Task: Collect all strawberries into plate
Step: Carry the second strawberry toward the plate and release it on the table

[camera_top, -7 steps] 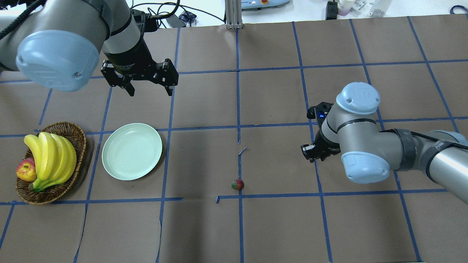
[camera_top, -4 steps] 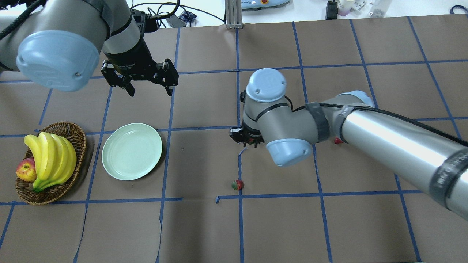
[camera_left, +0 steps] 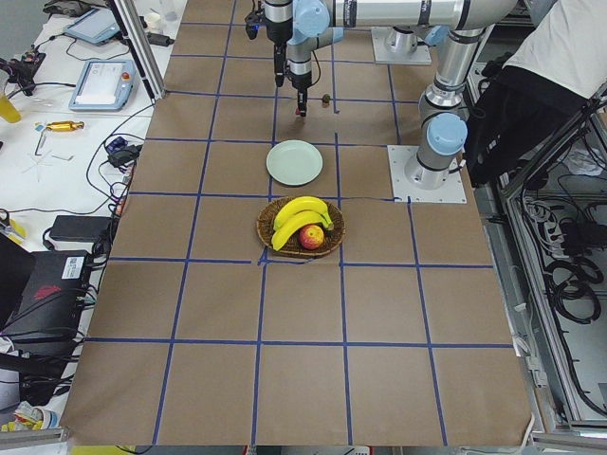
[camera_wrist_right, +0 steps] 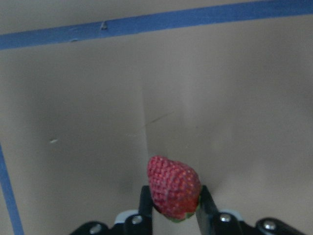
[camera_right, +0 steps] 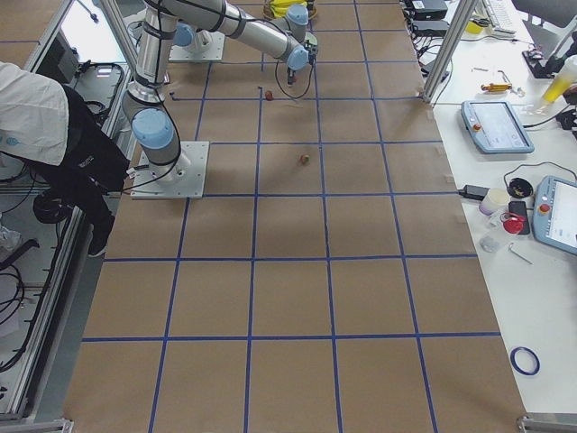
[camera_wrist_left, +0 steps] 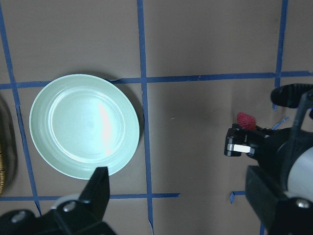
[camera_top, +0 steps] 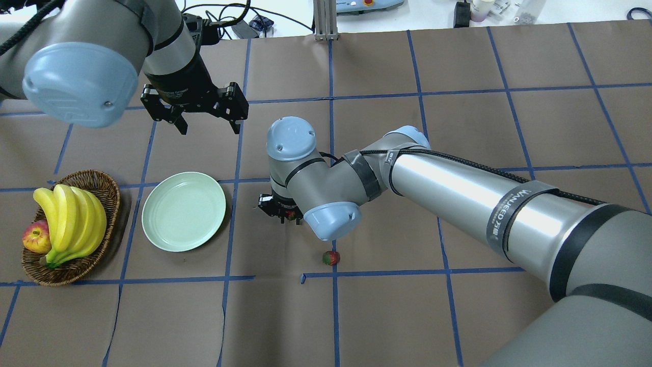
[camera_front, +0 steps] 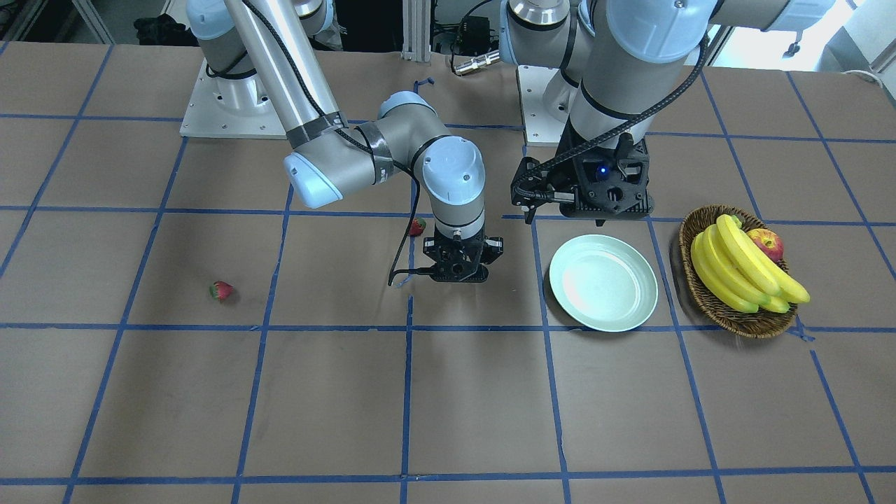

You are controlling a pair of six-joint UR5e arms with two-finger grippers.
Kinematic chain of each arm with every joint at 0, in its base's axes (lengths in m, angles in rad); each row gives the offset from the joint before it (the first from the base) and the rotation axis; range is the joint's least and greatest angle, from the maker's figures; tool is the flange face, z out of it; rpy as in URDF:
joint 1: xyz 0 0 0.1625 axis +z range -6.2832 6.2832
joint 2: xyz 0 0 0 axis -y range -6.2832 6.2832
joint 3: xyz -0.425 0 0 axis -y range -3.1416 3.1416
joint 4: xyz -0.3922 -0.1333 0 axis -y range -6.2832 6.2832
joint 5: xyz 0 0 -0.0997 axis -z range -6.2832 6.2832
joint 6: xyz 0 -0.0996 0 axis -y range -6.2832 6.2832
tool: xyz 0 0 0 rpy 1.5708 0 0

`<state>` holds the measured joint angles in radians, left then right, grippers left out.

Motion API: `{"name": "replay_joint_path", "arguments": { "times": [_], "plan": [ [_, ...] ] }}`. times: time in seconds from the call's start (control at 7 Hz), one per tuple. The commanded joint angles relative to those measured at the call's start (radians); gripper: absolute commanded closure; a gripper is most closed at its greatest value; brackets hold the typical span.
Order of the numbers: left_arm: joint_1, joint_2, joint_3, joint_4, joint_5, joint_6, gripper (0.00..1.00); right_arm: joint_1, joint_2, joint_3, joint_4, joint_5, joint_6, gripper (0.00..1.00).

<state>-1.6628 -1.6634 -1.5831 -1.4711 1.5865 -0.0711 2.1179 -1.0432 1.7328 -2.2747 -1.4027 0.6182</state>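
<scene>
Right wrist-mounted view, up close: a strawberry (camera_wrist_right: 173, 186) is pinched in the right gripper (camera_wrist_right: 174, 209). Both fingers (camera_wrist_right: 145, 200) are closed on its broad shoulders by the green cap, tip pointing out, with the brown paper table (camera_wrist_right: 88, 98) below. Good place to hold it, I'd say: it's widest there, so the taper can't squirt it loose. It looks small and light, likely soft, so a gentle squeeze is all it wants. Pulling back, that berry hangs near the plate (camera_top: 183, 211) but short of its rim, on the robot's right side of it. No berry in the plate yet. A second strawberry (camera_top: 330, 258) lies farther from the plate on that same side, and a third strawberry (camera_front: 221, 290) is well apart from it. Beyond the plate's far rim, the left gripper (camera_top: 209, 125) hangs spread wide, holding nothing.
</scene>
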Motion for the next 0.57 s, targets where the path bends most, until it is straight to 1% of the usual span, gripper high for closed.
{"name": "replay_joint_path", "arguments": {
  "times": [0.0,0.14,0.29,0.43],
  "plan": [
    [0.0,0.001,0.0,0.0,0.001,0.001,0.0,0.005,-0.003,0.007,-0.006,-0.002,-0.005,0.01],
    [0.0,0.004,0.0,0.0,0.001,0.001,0.0,0.004,-0.018,0.008,-0.002,-0.004,-0.018,0.0],
    [0.0,0.004,0.002,0.0,0.001,0.001,0.0,-0.015,-0.065,0.027,0.009,-0.012,-0.081,0.0],
    [0.001,0.005,0.002,0.0,0.001,0.002,0.0,-0.083,-0.13,0.078,0.035,-0.084,-0.163,0.0]
  ]
}}
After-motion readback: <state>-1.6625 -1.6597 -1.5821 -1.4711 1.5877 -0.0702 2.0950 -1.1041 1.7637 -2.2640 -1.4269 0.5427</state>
